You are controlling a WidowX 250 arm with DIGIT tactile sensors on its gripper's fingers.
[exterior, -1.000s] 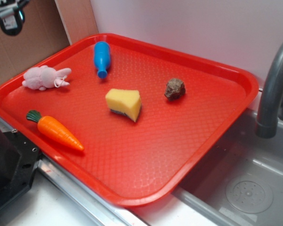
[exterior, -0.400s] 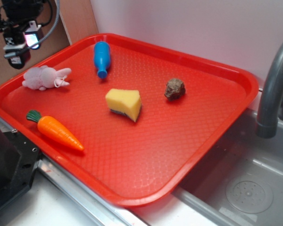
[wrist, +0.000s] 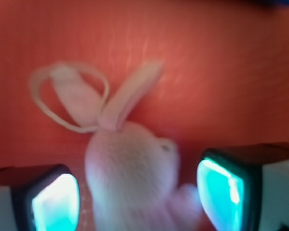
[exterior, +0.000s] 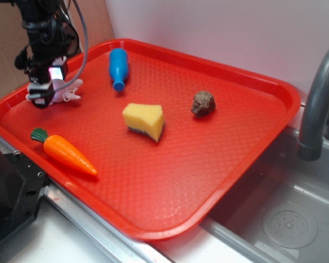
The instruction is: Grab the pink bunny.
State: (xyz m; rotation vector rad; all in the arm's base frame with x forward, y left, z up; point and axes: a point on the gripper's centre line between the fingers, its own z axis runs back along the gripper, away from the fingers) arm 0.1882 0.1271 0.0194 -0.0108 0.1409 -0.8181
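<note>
The pink bunny (exterior: 69,90) lies on the far left of the red tray (exterior: 219,164), mostly covered by the arm in the exterior view; only its ears and part of its body show. My gripper (exterior: 43,97) is down over it. In the wrist view the bunny (wrist: 130,168) fills the gap between the two fingers (wrist: 55,204), ears pointing away from the wrist. The gripper (wrist: 137,199) is open, with a gap on each side of the plush body.
Also on the tray are a toy carrot (exterior: 64,152) near the front-left edge, a blue bottle (exterior: 118,67) at the back, a yellow sponge (exterior: 145,120) in the middle and a brown lump (exterior: 203,103). A grey faucet (exterior: 318,104) and sink (exterior: 285,219) are to the right.
The arm has come down from the upper left corner onto the bunny, which it now covers. The bunny and the other objects have not moved.
</note>
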